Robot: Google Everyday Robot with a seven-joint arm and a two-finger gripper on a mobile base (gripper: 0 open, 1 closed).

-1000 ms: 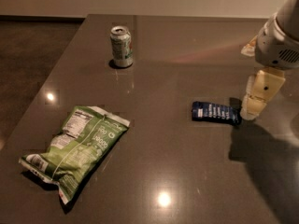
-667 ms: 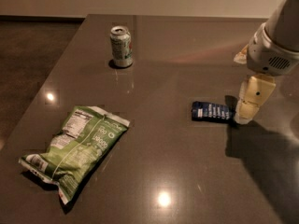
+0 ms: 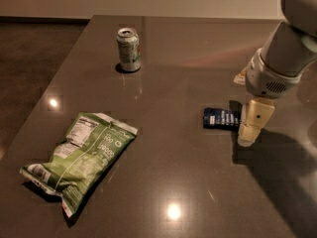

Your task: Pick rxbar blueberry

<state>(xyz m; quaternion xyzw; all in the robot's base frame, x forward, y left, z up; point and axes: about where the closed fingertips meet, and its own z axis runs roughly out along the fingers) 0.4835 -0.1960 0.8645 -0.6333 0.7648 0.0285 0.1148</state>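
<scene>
The arm (image 3: 292, 46) is a thick, smooth, pale grey cylinder. Its rounded white wrist collar (image 3: 262, 76) bears a dark vent grille (image 3: 275, 87). The cream, blocky gripper (image 3: 247, 137) sits below, at the scene's right.

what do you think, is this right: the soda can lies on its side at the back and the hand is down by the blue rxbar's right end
No. The camera view shows the soda can standing upright at the back. The hand is down by the right end of the rxbar blueberry.
</scene>
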